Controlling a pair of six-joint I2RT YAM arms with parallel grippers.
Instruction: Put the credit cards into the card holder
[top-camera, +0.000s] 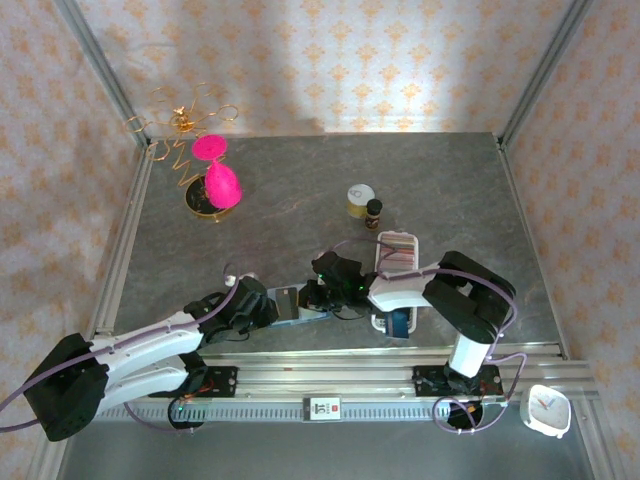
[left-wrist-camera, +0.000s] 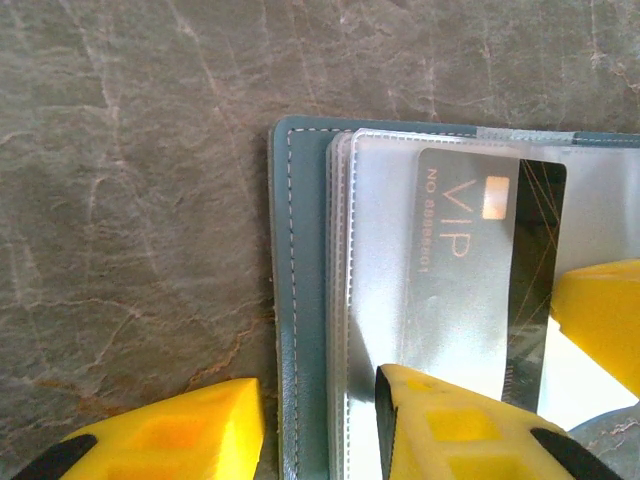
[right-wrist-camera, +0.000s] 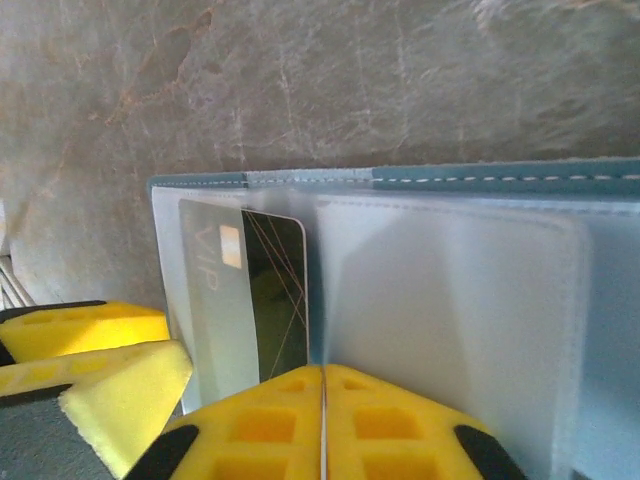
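From above, the left arm comes in from the near left and the right arm from the near right, so the left fingers (top-camera: 264, 306) and right fingers (top-camera: 330, 285) meet at the teal card holder (top-camera: 300, 303), which lies open on the grey worktop (top-camera: 300, 180) near its front edge; how either pair stands is too small to read here. Just to the right a white tray (top-camera: 397, 262) carries more credit cards (top-camera: 398, 247), with a blue card (top-camera: 400, 322) at its near end, and a pink hourglass (top-camera: 215, 172), a jar (top-camera: 360, 198) and a small bottle (top-camera: 373, 210) stand farther back. The left wrist view adds detail: the left fingers (left-wrist-camera: 450, 430) are spread, one on bare worktop beside the holder's (left-wrist-camera: 285, 300) stitched edge, the other on its clear sleeves, where a VIP card (left-wrist-camera: 490, 270) lies, part dimmed by frosted plastic, part dark and sharp. The right wrist view shows the right fingers (right-wrist-camera: 323, 400) pressed together at the sleeves' near edge beside that card (right-wrist-camera: 255, 290); whether a sleeve leaf is caught between them I cannot tell
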